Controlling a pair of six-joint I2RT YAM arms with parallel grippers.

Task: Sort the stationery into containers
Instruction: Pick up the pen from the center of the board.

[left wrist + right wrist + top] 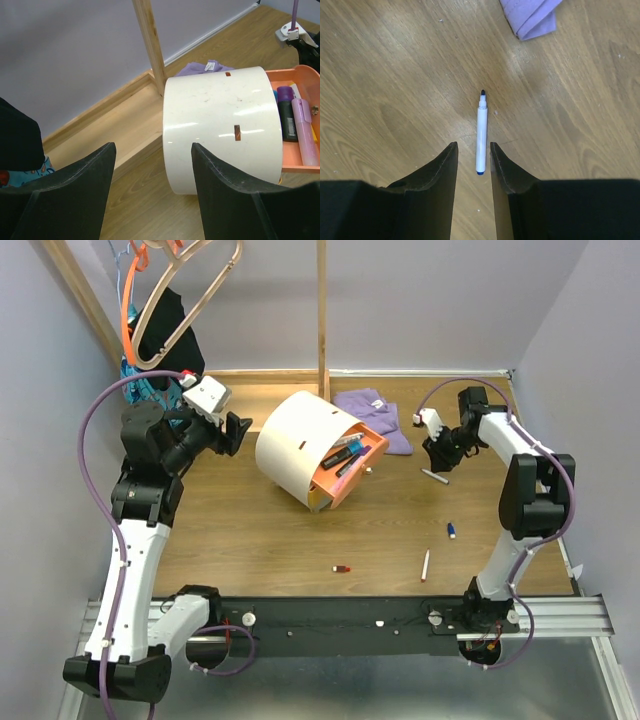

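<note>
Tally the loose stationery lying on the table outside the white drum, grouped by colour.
White pens: 2
Small blue piece: 1
Small red piece: 1
Total: 4

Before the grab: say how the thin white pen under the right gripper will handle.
The thin white pen looks stiff and probably light. Its round smooth barrel, flat on the wooden table, may roll if nudged.
</note>
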